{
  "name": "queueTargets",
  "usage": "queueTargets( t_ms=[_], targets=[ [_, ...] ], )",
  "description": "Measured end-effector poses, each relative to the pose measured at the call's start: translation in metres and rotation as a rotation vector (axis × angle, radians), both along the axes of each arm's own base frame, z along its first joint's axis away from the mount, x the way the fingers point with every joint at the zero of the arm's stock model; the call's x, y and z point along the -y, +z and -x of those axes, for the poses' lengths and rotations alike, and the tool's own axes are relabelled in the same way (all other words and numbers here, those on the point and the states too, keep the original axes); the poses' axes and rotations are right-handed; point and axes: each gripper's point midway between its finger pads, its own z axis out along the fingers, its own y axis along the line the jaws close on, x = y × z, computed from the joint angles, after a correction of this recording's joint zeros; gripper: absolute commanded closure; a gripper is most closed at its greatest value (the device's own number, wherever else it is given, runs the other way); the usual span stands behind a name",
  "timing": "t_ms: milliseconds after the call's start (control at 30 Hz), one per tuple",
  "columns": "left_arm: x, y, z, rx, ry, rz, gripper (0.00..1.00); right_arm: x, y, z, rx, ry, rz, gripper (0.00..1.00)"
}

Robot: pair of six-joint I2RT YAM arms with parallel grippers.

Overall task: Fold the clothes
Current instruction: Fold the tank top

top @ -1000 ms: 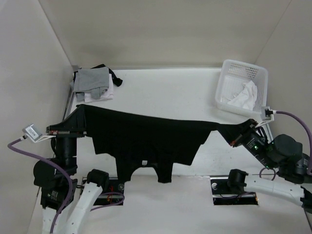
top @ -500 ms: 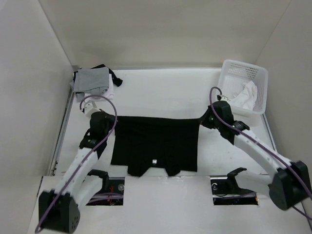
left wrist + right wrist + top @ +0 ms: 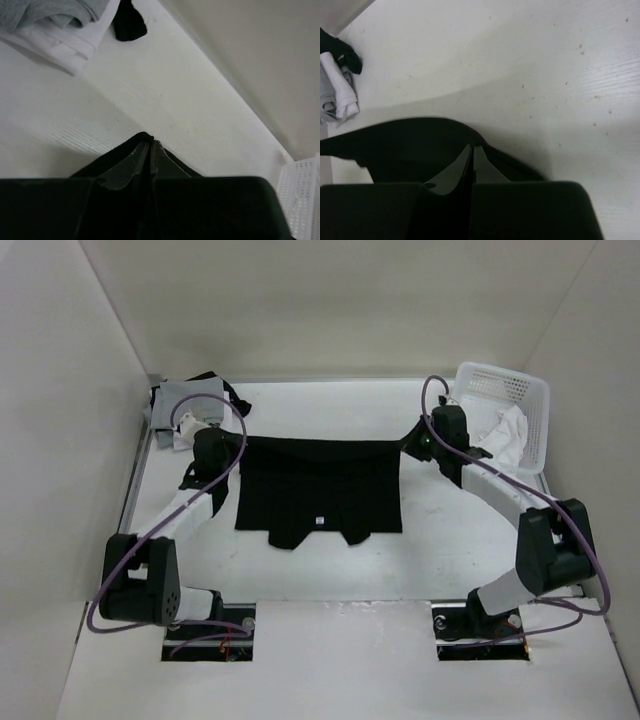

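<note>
the left gripper (image 3: 150, 146) has its fingers pressed together on a corner of the black cloth (image 3: 320, 492), the far corner that lies farthest from the basket (image 3: 498, 374). the right gripper (image 3: 472, 149) is clamped tight the same way on the cloth's other far corner, the one nearest the basket. the cloth's far edge runs between the two grips with a slight sag.

the rest of the cloth lies spread flat on the table (image 3: 330, 412), to the left of the basket and apart from it. its near edge is notched, and a small white tag (image 3: 317, 521) shows there.

a crumpled white garment (image 3: 507, 428) sits inside the basket. a pile of grey and white clothes (image 3: 190, 408) rests well apart from the basket, in the far corner of the table opposite it, beyond the left grip.
</note>
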Motion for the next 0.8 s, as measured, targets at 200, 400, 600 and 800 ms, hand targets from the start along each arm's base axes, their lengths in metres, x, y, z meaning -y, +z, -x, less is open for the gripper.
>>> queueTargets(
  t_ms=[200, 400, 600, 800],
  targets=[
    [-0.004, 0.014, 0.045, 0.075, -0.014, 0.030, 1.00, 0.009, -0.005, 0.049, 0.013, 0.001, -0.038, 0.98],
    [-0.018, -0.012, 0.096, 0.041, -0.008, 0.056, 1.00, 0.017, -0.020, 0.100, 0.007, 0.000, -0.062, 0.98],
    [-0.026, 0.007, 0.131, 0.126, -0.012, 0.077, 1.00, 0.008, -0.021, 0.137, 0.037, 0.041, -0.091, 0.98],
    [-0.024, -0.003, 0.156, 0.128, -0.032, 0.097, 1.00, 0.004, -0.042, 0.172, -0.003, 0.058, -0.104, 0.96]
  ],
)
